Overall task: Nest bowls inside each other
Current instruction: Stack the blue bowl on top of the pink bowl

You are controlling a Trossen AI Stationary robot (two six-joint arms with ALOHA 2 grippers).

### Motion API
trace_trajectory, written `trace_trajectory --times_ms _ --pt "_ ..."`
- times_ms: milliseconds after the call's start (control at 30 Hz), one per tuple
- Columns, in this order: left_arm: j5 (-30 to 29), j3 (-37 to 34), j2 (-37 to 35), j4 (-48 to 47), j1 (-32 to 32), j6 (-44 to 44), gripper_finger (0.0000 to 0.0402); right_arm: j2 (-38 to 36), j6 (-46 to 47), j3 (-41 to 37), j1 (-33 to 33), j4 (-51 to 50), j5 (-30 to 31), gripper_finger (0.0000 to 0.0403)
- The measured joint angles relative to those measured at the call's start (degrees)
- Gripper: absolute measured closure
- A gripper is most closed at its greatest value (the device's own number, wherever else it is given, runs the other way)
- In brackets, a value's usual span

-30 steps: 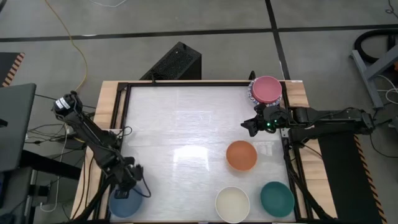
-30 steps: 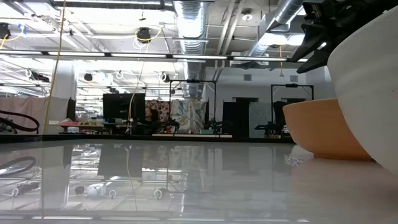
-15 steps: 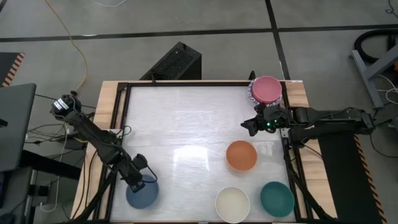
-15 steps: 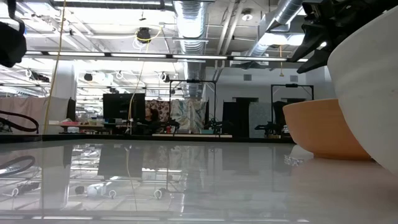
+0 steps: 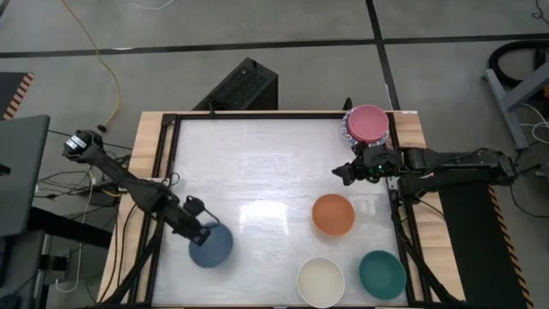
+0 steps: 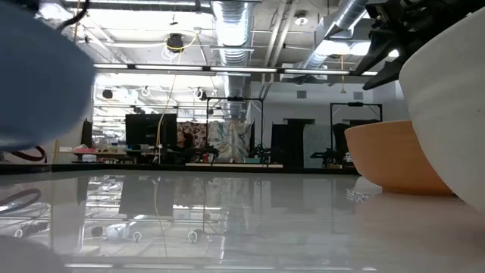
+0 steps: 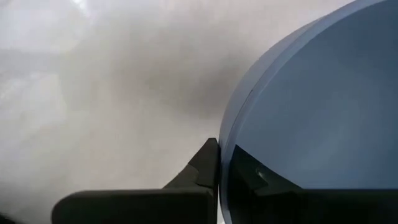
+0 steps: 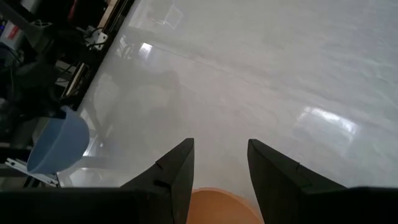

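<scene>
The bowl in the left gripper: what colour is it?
Blue bowl, clearest in the high view.

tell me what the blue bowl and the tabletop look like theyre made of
Blue bowl: probably plastic or glazed ceramic; its smooth, even surface leaves it open. The shut left gripper pinches its rim.
Tabletop: glossy white, perhaps laminate or acrylic; it mirrors the ceiling lights in the low view.

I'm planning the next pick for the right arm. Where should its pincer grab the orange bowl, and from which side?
Grip the rim of the orange bowl, coming from above. It sits upright and open, so one finger can go inside the wall and one outside. The right pincer, open, waits closest to its far edge.
</scene>
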Motion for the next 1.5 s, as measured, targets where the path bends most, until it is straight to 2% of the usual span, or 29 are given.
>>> trace_trajectory --times_ms 233,400,633,867,1067,1267,1400,1500 --pt "-7.45 0.0 -6.37 -1.24 8.26 -2.37 0.0401 0.0 1.38 -0.02 -0.68 0.21 -0.02 0.0232" --pt "-10.54 1.46 -7.6 -0.65 14.07 -2.04 0.0401 0.0 2.83 -0.02 -2.1 1.57 -0.04 0.0232" --pt "-14.05 7.76 -5.96 -0.33 22.71 5.48 0.0401 0.0 2.81 -0.02 -3.19 4.71 -0.07 0.0232" --pt "-13.26 13.56 -2.77 -0.44 31.45 16.29 0.0401 0.54 1.61 1.65 -4.1 5.46 -0.31 0.0232" --pt "-11.35 18.87 2.07 -0.48 36.8 24.85 0.0401 5.93 -2.07 9.56 -5.16 0.22 -0.37 0.0232" --pt "-10.47 23.84 7.89 -0.82 39.35 31.78 0.0401 15.64 -2.4 21.47 -5.97 -14.17 -0.05 0.0232" --pt "-10.5 25.91 12.39 -0.79 40.89 33.79 0.0401 22.65 -3.25 29.52 -6.82 -22.32 0.04 0.0232" --pt "-10.48 27.22 16.03 -0.75 41.61 34.72 0.0401 27.38 -5.3 34.36 -6.78 -23.99 0.51 0.0232"
